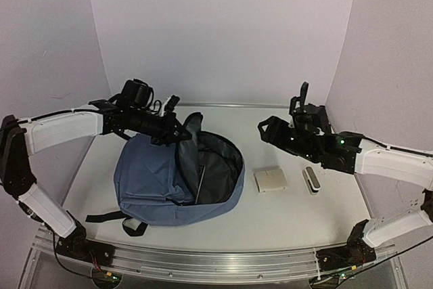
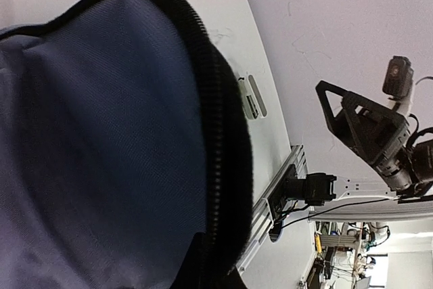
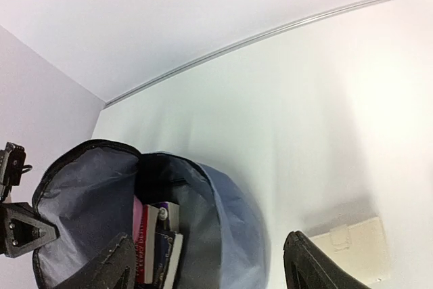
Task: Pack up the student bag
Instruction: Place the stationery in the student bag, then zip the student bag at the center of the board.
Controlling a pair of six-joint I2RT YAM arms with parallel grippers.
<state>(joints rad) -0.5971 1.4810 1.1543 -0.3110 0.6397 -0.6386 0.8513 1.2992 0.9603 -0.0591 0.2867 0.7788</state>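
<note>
1. Pale lavender walls curve around a smooth white table [image 1: 304,214] with an aluminium rail along its near edge.
2. The left gripper [image 1: 174,132] sits at the 12 o'clock rim of the student bag [image 1: 152,181]. It is clenched on the raised flap's black zippered edge. Its own camera is filled by the fabric, so the fingers are mostly hidden there.
3. The right gripper [image 3: 208,238] hangs in the air with its jaws spread wide and nothing between them. It touches no object. In the overhead view it hovers at 12 o'clock from the cream box [image 1: 270,179].
4. The student bag lies flat at 9 o'clock from the table's middle, with its mouth gaping toward 3 o'clock. It is soft, rounded, slate-blue woven cloth with dark grey lining and a toothed black zipper. Black straps trail out at 7 o'clock.
5. The right wrist camera shows books [image 3: 152,235] standing inside the bag. One has a reddish spine and the others are dark.
6. The cream box is flat, rectangular and matte. It lies just beside the bag at its 3 o'clock, not touching it.
7. A small oblong grey-and-white object [image 1: 311,181] lies at 3 o'clock from the box, close by but apart. I cannot tell what it is.
</note>
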